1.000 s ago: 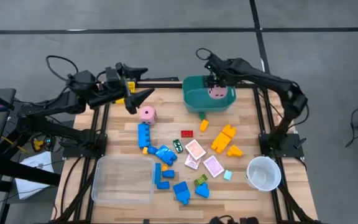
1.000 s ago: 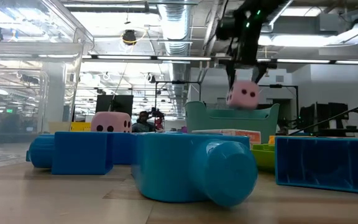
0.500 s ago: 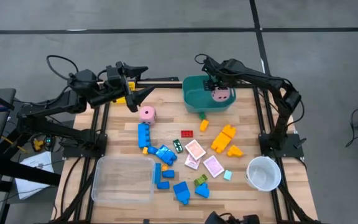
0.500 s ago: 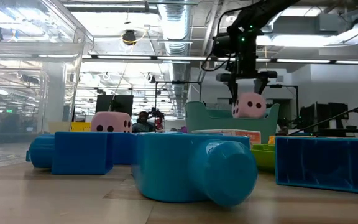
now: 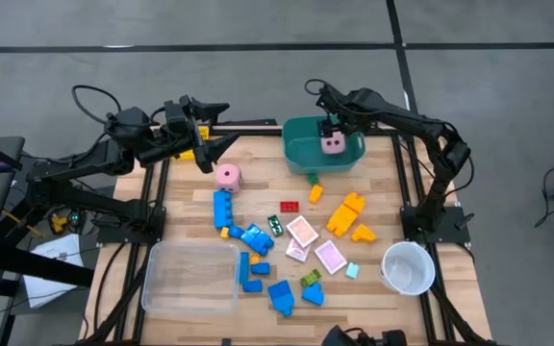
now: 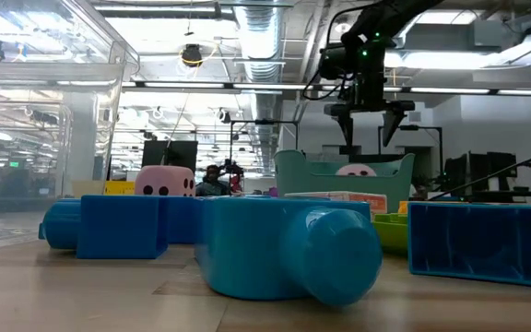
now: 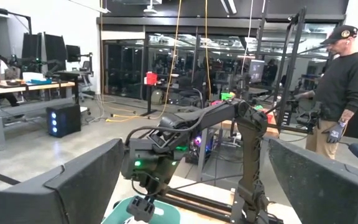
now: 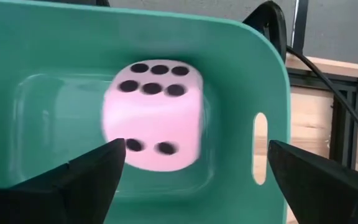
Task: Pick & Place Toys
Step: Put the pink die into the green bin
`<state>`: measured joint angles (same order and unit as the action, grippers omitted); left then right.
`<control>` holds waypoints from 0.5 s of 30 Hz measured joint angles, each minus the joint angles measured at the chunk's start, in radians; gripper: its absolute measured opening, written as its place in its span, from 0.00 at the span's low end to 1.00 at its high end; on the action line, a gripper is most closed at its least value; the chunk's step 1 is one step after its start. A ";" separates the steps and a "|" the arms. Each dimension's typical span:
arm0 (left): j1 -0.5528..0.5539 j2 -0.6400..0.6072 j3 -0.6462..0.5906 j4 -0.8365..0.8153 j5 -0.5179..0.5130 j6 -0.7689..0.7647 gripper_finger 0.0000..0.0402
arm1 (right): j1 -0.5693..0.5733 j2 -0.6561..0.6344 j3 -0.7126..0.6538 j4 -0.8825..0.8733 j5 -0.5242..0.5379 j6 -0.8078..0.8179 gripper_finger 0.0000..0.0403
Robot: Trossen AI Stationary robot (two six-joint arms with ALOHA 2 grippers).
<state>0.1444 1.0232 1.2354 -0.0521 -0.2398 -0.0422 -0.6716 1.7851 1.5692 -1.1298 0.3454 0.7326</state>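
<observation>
Low view is showing blue blocks (image 6: 284,249) up front hiding most of the table — the high view is showing the rest of the toys spread mid-table, one pink die (image 5: 227,176) lying just behind them. Right gripper (image 6: 368,126) is hovering over the teal tub (image 5: 301,152), fingers spread wide, empty — second die (image 8: 153,116) is sitting inside it. Left gripper (image 5: 210,149) is idling wide open at the table's far left edge.
</observation>
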 joint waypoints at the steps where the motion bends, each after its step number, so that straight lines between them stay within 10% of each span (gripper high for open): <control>1: 0.000 0.000 0.000 0.000 0.000 0.000 0.99 | 0.000 -0.002 0.000 0.000 0.000 -0.001 0.96; 15: 0.000 -0.002 0.000 -0.111 -0.127 0.016 0.99 | 0.067 -0.256 0.000 0.043 -0.003 -0.007 0.96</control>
<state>0.1440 1.0211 1.2358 -0.1628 -0.3670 -0.0261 -0.6049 1.5289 1.5692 -1.0869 0.3421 0.7251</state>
